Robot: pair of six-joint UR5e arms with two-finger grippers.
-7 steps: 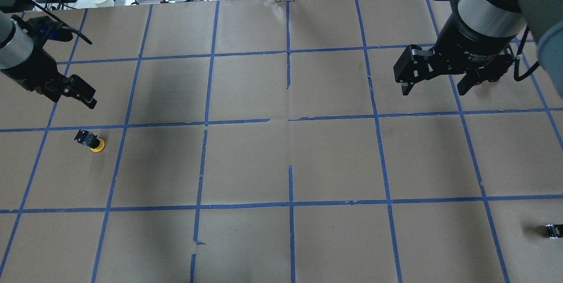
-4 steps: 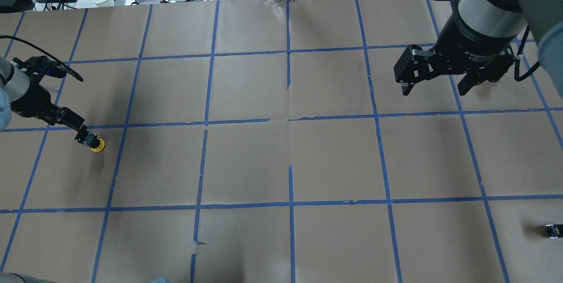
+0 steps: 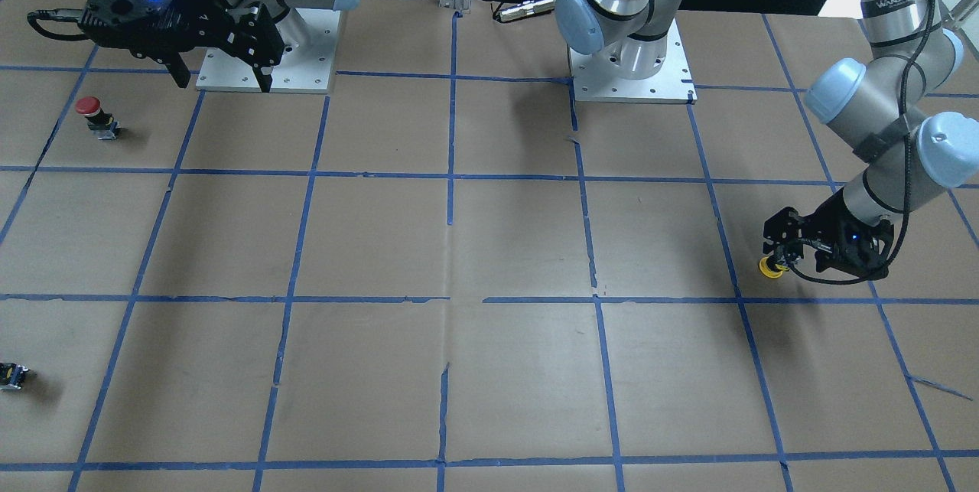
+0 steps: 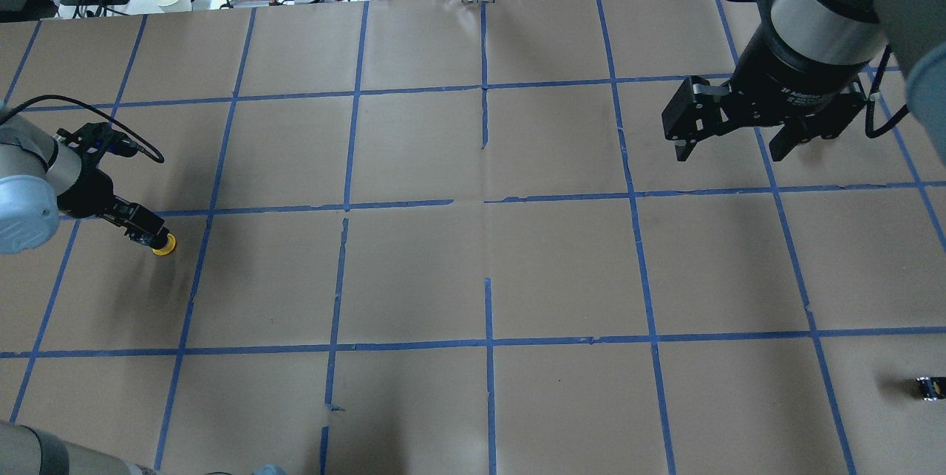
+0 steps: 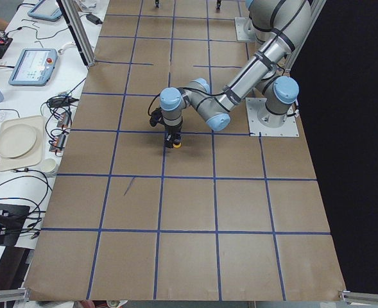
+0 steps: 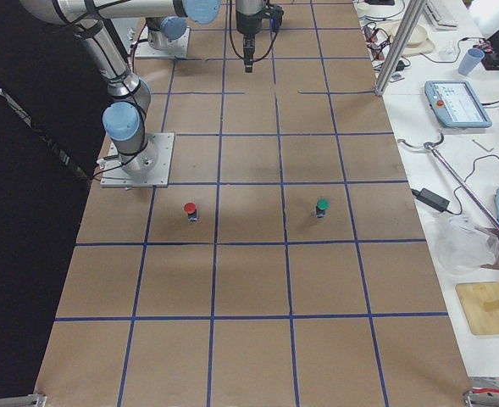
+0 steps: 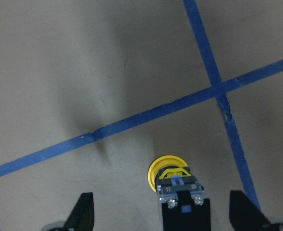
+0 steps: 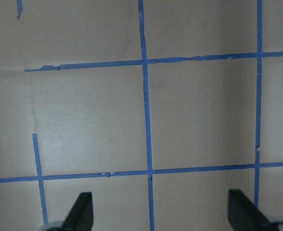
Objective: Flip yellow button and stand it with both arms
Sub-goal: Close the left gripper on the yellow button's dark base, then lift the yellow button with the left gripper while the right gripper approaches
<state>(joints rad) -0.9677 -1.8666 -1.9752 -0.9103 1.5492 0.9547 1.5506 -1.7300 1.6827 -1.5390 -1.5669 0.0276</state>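
Brown paper gridded with blue tape is covering the table (image 4: 562,268), and everything here is being placed against the yellow button (image 7: 167,169) sitting on it. Right arm (image 4: 828,9) is hanging high over the paper, well apart from the yellow button, on the opposite half of the table. Left arm (image 3: 879,102) is bending down steeply, directly over the yellow button. Right gripper (image 4: 730,150) is standing wide apart with nothing between its fingers, far from the yellow button. Left gripper (image 4: 144,227) is also spread wide, straddling the yellow button: one finger (image 7: 83,214) is showing on each side of the black-and-grey body, with bare paper visible in both gaps. The yellow button is resting with its cap on the paper and its screw-terminal end facing the left wrist camera, just beside a crossing of tape lines. Red button (image 3: 89,108) and green button (image 6: 322,206) are both sitting well apart from the yellow button, toward the far end of the table.
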